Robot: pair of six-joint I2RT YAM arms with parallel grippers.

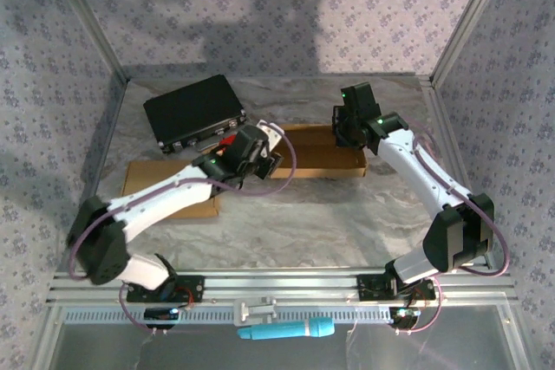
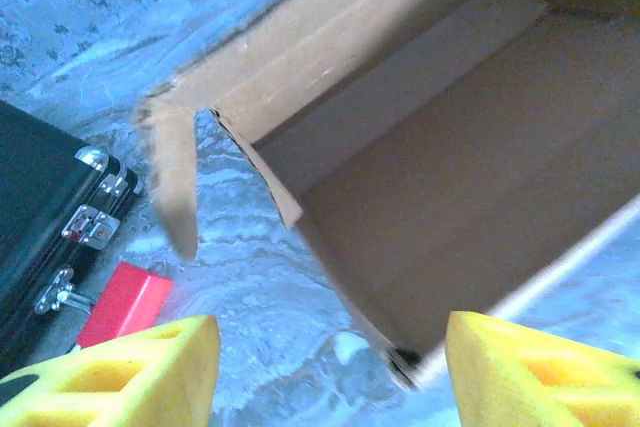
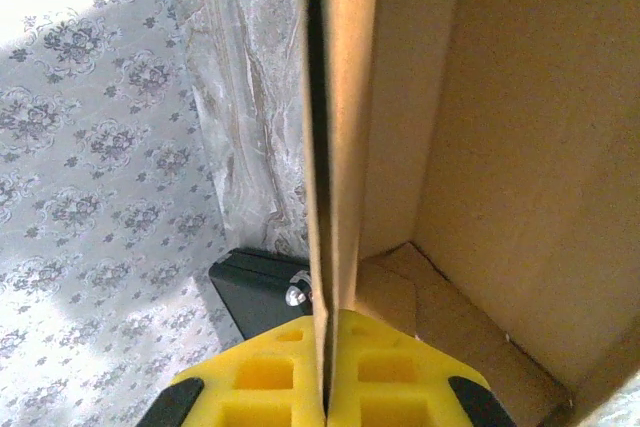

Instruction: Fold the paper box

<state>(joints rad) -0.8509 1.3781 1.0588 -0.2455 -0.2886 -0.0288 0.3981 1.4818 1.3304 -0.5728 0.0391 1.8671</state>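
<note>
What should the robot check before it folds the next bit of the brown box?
1. The right pincer is shut tight on a wall of the brown cardboard box: ok.
2. The left pincer is open and holds nothing: ok.
3. The loose end flap sticks outward and nothing touches it: ok.
4. The black hard case with metal latches lies apart from the flap: ok.
5. The small red block beside the case lies away from the box: ok.
6. The box's other end is folded properly: cannot tell.
</note>
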